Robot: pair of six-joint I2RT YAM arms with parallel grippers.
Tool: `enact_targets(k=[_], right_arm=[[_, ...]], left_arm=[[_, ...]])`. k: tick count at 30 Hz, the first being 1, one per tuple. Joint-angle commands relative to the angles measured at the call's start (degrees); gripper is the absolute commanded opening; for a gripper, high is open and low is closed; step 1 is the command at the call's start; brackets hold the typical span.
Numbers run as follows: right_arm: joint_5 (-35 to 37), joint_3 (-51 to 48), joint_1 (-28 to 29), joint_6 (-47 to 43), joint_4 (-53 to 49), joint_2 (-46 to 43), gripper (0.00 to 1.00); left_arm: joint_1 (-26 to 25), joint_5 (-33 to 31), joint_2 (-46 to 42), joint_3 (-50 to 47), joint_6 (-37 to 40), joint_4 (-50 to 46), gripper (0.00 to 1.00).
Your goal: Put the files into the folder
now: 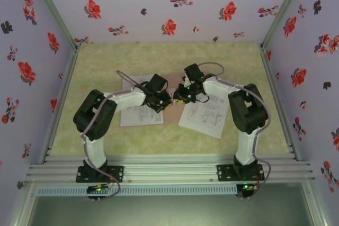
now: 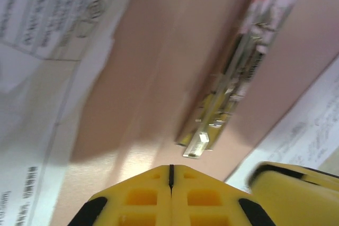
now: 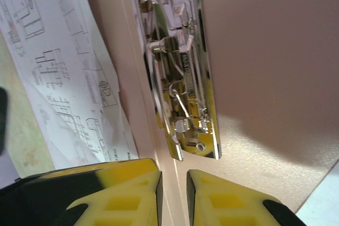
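Folder [image 1: 170, 118] lies flat mid-desk, opened face up and mostly hidden under both sheets. Only pinkish strips show, between and beyond the sheets. Its long axis cannot be told from above.

Metal clip [image 3: 180, 72] is fixed on the inner face. In the right wrist view its long axis runs straight up the picture, in line with the way the right claw [image 3: 174, 183] points. In the left wrist view the clip [image 2: 233, 78] slants from low centre to upper right.

Files: left sheet [image 1: 139, 115] sits roughly square to the desk [image 1: 159, 56] edges and laps the folder's left part. Right sheet [image 1: 204, 116] is tilted and laps the right part, with a corner toward the near edge.

Room: green surface shows from the folder to the far flowered wall [image 1: 159, 3], with a narrower band along the near side.

Left claw [image 1: 168, 105] is fully closed, its yellow tips meeting. It hangs low over the folder [image 2: 159, 67], with the clip's near end just ahead of it. The right claw's finger [image 2: 296, 189] shows at its right.

Right claw [image 1: 177, 98] stands narrow, a slim gap with card showing through it. A crease line of the folder [image 3: 265, 51] runs into the gap. The clip's end is just beyond the tips, and printed sheet [image 3: 63, 67] lies to the left.

The two claws sit close together over the folder's middle.
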Motion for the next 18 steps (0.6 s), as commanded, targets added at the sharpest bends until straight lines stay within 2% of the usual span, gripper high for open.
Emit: enact_targets(k=[1,6,18], right_arm=[[-2.11,-1.08,0.12,1.75,2.83,-1.43,0.22],[-2.61,-0.19,1.02,1.85,2.80,-0.25,0.23],[-1.51,-1.95,2.29,1.20,3.33,1.59,0.27]], left_arm=[[-0.65,-1.14,-1.16,-2.90,-3.04,1.45,0.00],[-0.78,-0.82,-0.46,-6.07,-5.06,4.65,0.00],[-0.75,-1.17,-1.13,-10.31,-4.37,4.05,0.00]])
